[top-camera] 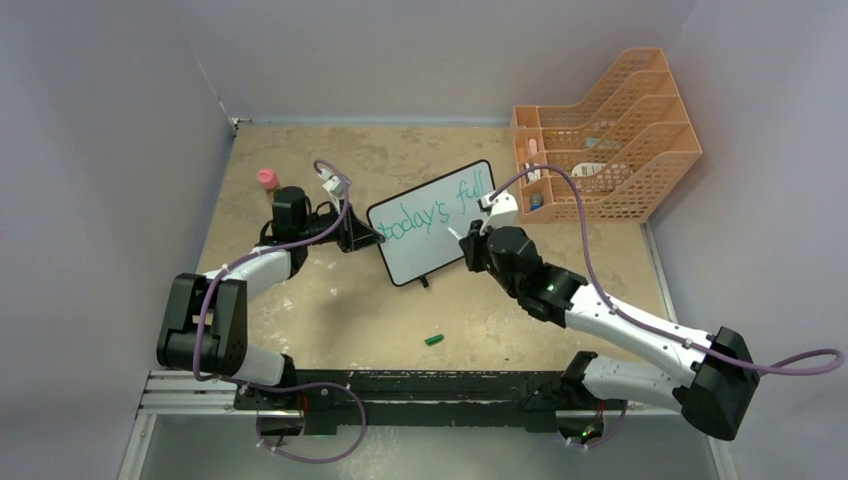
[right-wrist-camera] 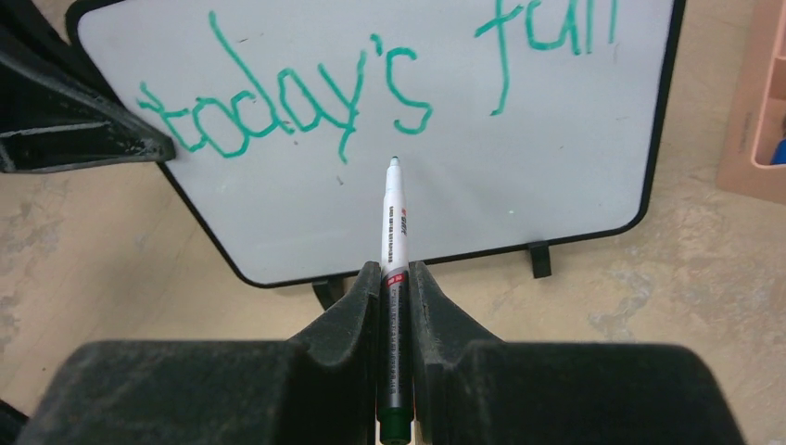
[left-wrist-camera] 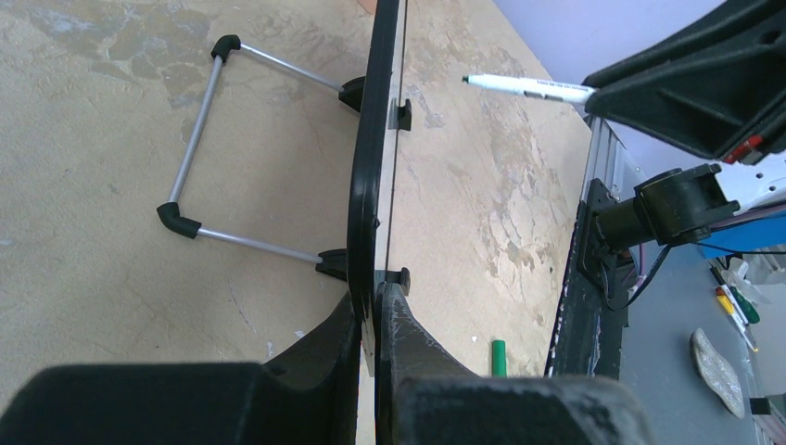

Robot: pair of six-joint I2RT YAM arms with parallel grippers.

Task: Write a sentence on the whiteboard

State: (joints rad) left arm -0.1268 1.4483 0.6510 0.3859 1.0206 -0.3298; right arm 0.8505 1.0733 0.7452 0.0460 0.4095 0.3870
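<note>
1. The whiteboard (top-camera: 432,222) stands upright on its feet mid-counter, somewhat nearer the far edge; green writing on it reads "today's full".
2. The left gripper (top-camera: 370,237) is clamped on the whiteboard's left edge.
3. The right gripper (top-camera: 466,238) is closed around a marker (right-wrist-camera: 393,222); its tip sits just off the whiteboard below "today's".
4. A green cap (top-camera: 434,339) lies toward the near edge; an orange rack (top-camera: 605,135) fills the far right corner.

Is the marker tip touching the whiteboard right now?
Apart. The left wrist view shows the whiteboard edge-on, and the marker tip ends short of its face, with a clear gap between.
</note>
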